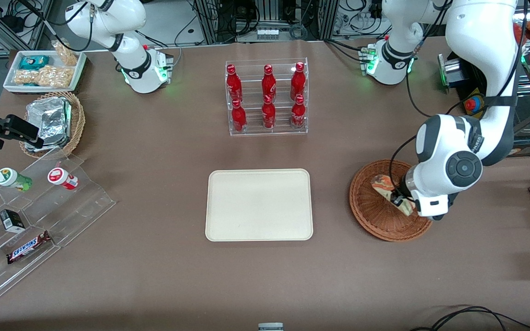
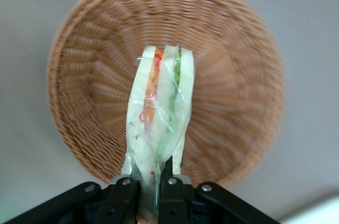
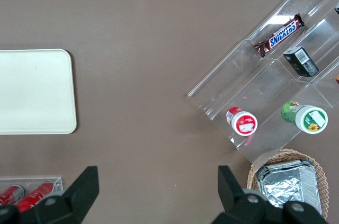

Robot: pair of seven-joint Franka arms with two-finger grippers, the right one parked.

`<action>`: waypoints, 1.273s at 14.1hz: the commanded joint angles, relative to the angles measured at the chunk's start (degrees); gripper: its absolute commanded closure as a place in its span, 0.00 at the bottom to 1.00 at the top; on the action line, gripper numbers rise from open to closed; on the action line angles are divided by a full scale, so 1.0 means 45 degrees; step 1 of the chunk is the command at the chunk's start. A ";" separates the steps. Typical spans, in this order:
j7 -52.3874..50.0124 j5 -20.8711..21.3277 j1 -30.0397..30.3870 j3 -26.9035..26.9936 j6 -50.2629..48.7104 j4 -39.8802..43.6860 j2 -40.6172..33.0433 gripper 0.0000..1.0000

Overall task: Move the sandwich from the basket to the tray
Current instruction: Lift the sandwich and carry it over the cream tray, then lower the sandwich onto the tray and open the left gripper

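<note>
Left arm's gripper (image 2: 150, 184) is clamped around the middle of the wrapped sandwich (image 2: 159, 123), fingers (image 2: 170, 189) pinching the clear film w/ the wedge between them. Sandwich is above the reddish-brown wicker basket (image 1: 375, 207); wrist cam shows orange & green filling layers edge-on, w/ the basket's weave blurred below it. Can't tell if its lower end touches the weave. Front cam: basket sits at 3 o'clock of the cream tray (image 1: 259, 204), near but apart. Rack of red bottles (image 1: 267, 96) at tray's 12 o'clock.
</note>
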 commanded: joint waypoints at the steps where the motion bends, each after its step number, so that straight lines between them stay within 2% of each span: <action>1: 0.1079 -0.0069 -0.0204 -0.1190 -0.0368 0.1920 0.1045 0.98; 3: 0.3181 -0.0030 -0.0359 -0.2090 -0.0407 0.3579 0.2157 0.97; 4: 0.3697 -0.0030 -0.0669 -0.2152 -0.0427 0.4226 0.2627 0.95; 5: 0.3818 0.0357 -0.1407 -0.2134 -0.0446 0.5102 0.3192 0.93; 6: 0.3819 0.1444 -0.2014 -0.2133 -0.0466 0.5904 0.3836 0.93; 7: 0.3607 0.2112 -0.2523 -0.2172 -0.0408 0.6627 0.4558 0.96; 10: 0.2727 0.1808 -0.3619 -0.2269 -0.0427 0.8913 0.6454 1.00; 13: 0.2590 0.1670 -0.4224 -0.2972 -0.0349 0.9466 0.7141 1.00; 18: 0.2062 0.1884 -0.5593 -0.2369 -0.0193 1.0541 0.8510 1.00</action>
